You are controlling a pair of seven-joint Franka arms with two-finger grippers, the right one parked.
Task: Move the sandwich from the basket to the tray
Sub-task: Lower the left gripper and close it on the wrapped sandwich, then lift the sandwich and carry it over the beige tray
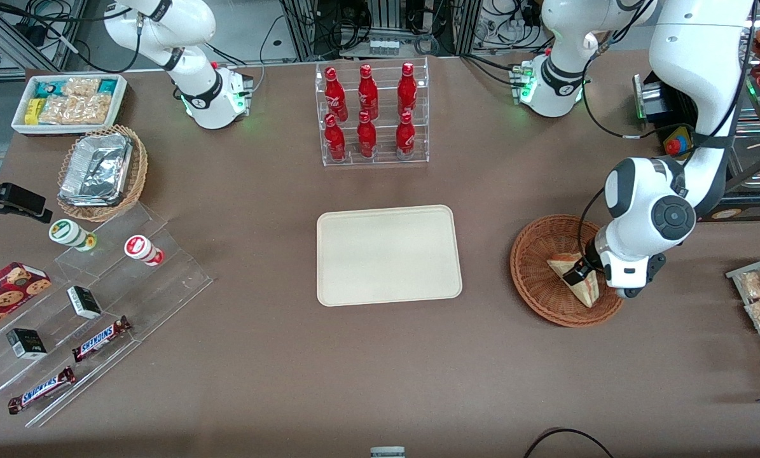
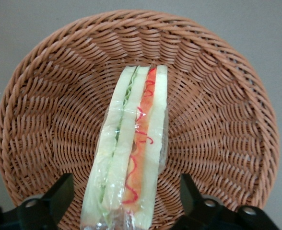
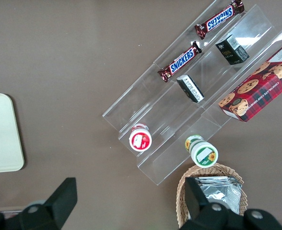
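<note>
In basket (image 2: 217,124): sandwich (image 2: 131,148), tool (image 2: 124,201) astride.

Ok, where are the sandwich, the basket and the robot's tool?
sandwich (image 2: 131,143): left wrist view, its filling edge.
basket (image 1: 532,270): front view, its woven wall.
tool (image 2: 126,201): left wrist view, open astride the sandwich, in the basket.

A brown table (image 1: 278,356) fronts metal frames (image 1: 386,25) strung with black cables (image 1: 329,32).
</note>
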